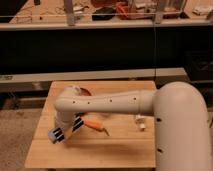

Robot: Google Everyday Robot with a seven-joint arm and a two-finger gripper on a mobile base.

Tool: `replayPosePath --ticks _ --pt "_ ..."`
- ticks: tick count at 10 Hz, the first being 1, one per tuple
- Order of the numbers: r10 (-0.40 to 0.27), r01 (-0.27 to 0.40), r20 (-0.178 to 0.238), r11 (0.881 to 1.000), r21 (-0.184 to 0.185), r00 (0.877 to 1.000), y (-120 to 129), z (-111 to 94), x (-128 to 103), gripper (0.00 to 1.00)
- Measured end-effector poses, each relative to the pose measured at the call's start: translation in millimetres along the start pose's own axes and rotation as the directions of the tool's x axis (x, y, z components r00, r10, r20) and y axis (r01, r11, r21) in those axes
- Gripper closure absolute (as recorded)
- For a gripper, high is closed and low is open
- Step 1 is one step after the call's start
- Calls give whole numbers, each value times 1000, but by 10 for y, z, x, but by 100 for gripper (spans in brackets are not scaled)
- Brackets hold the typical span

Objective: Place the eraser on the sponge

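My gripper (64,132) hangs low over the left front part of the wooden table (115,152), at the end of the white arm that reaches in from the right. It sits right over the sponge (52,134), a small pale blue pad of which only the left end shows from under it. The eraser is hidden; I cannot pick it out at the gripper or anywhere on the table. An orange carrot (95,125) lies just right of the gripper.
An orange bowl (85,91) stands at the back of the table, mostly hidden behind the arm. A small white object (141,123) lies on the right side. Dark shelving and a counter with clutter run behind the table.
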Motion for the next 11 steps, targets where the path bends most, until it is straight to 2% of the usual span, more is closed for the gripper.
replayPosePath --ticks 4,11 --pt "-7 6 -11 1000 -13 1000 -97 94 -51 100" --pt "15 -16 -17 1000 -22 1000 -91 185 33 100"
